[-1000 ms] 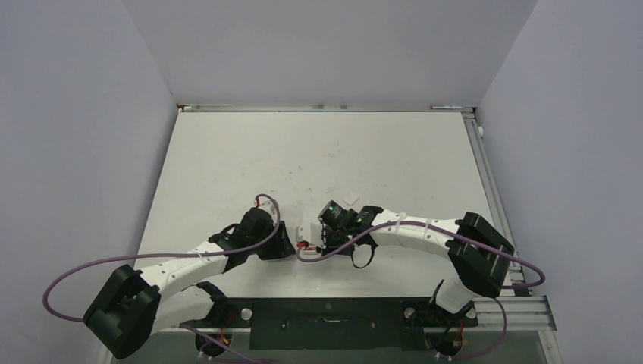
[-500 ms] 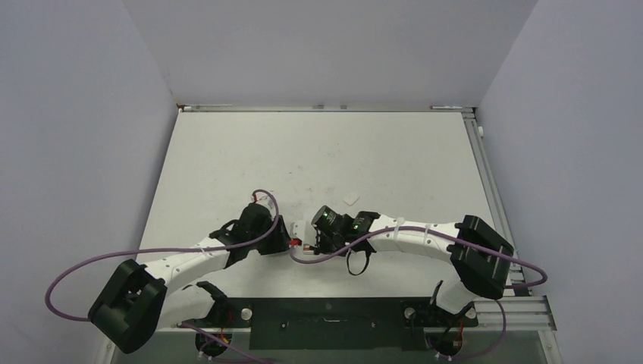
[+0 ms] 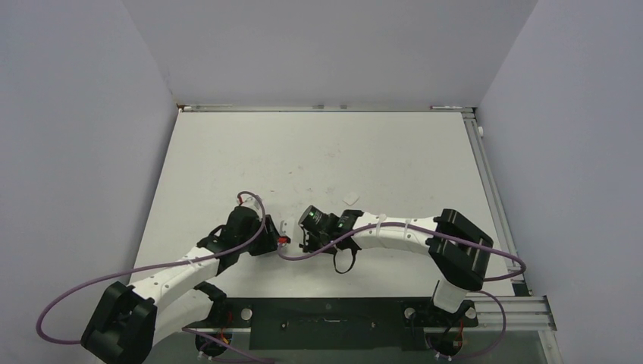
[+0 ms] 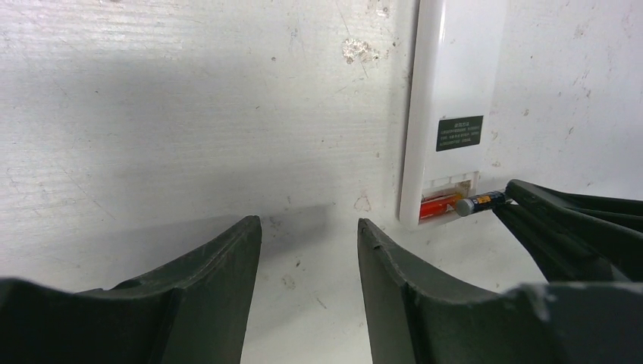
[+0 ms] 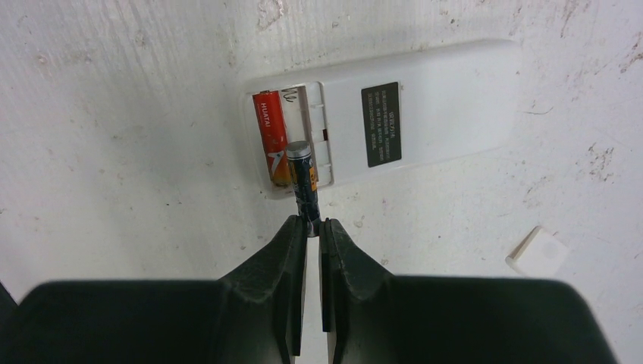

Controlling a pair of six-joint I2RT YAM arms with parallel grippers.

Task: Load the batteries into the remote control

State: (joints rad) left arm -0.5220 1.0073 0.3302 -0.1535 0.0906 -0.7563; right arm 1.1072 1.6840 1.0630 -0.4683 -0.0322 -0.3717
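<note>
The remote control (image 5: 425,106) lies back up on the table, its battery recess open. A reddish battery (image 5: 269,136) sits in the recess's far slot. My right gripper (image 5: 313,224) is shut on the tail of the dark battery (image 5: 303,178), whose pale end pokes over the recess's near slot beside the reddish one. In the left wrist view the remote control (image 4: 455,91) lies ahead and to the right, the dark battery (image 4: 481,202) at its open end. My left gripper (image 4: 309,224) is open over bare table, holding nothing. From above, both grippers (image 3: 277,241) (image 3: 303,240) flank the remote control (image 3: 285,226).
A small white flat piece (image 5: 538,252) lies loose on the table right of my right gripper, and shows from above as a white flat piece (image 3: 351,199) behind the right arm. Purple cables loop off both arms. Grey walls enclose the white table (image 3: 326,152).
Both grippers and the remote control have shifted left across the table. The right gripper has kept its hold on the dark battery. The left jaws have widened slightly.
</note>
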